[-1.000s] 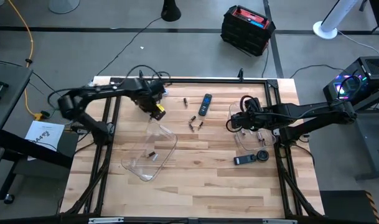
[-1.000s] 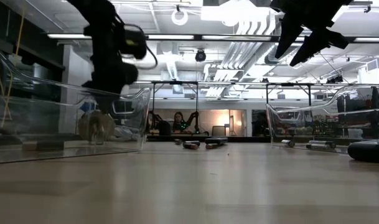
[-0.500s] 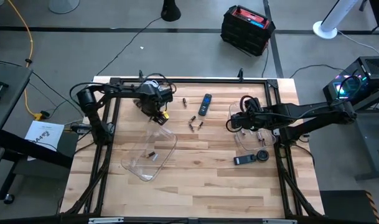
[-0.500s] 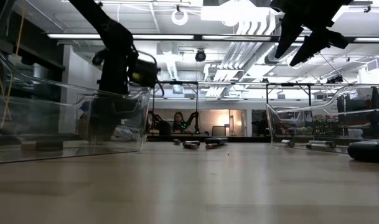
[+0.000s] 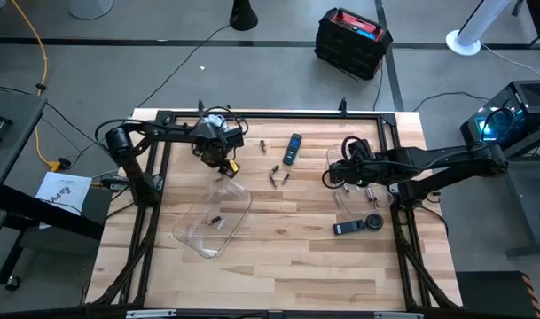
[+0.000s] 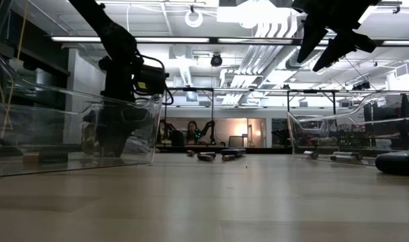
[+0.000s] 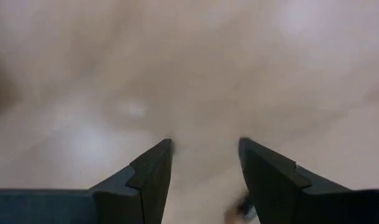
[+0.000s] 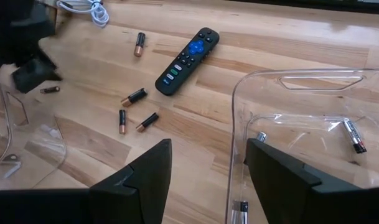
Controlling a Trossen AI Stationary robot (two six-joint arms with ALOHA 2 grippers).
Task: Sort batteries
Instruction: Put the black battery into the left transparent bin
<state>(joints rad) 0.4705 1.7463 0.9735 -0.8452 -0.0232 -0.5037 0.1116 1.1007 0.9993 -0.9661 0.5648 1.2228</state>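
While loose batteries (image 8: 134, 96) are scattered on the desk (image 5: 287, 257) between both arms, the left gripper (image 5: 223, 162) is held wide and empty beside them, and the right gripper's (image 5: 329, 178) fingers (image 8: 145, 180) are spread, holding nothing.

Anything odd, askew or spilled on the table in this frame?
The left clear bin sits skewed, diagonal to the table edges, while the right clear bin sits square. Loose batteries lie scattered beside the black remote, unsorted rather than spilled. Nothing looks damaged.
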